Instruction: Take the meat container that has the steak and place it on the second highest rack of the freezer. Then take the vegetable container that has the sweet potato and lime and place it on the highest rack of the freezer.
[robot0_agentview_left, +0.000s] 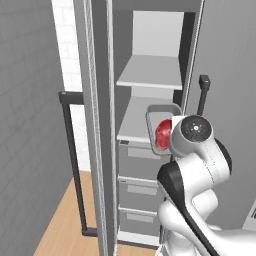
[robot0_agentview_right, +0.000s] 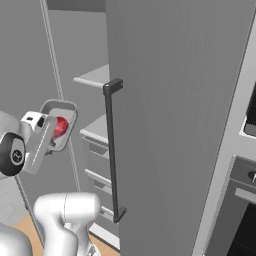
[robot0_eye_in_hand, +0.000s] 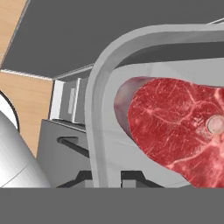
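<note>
So we've got the gripper (robot0_eye_in_hand: 103, 181) pinched tight on the meat container's (robot0_agentview_left: 161, 131) rim, steak (robot0_agentview_left: 163, 134) aboard, held tilted just at the freezer's (robot0_agentview_left: 150, 65) lower white shelf (robot0_agentview_left: 134, 122), not yet set down, the vegetable container's turn to come.

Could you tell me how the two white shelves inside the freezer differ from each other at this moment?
The upper shelf sits high in the freezer, well above the arm, while the lower shelf lies just over the grey drawers. The upper shelf has nothing near it; the lower shelf has the tilted meat tray with the steak held at its front right corner. Both are flat, pale and bare.
</note>
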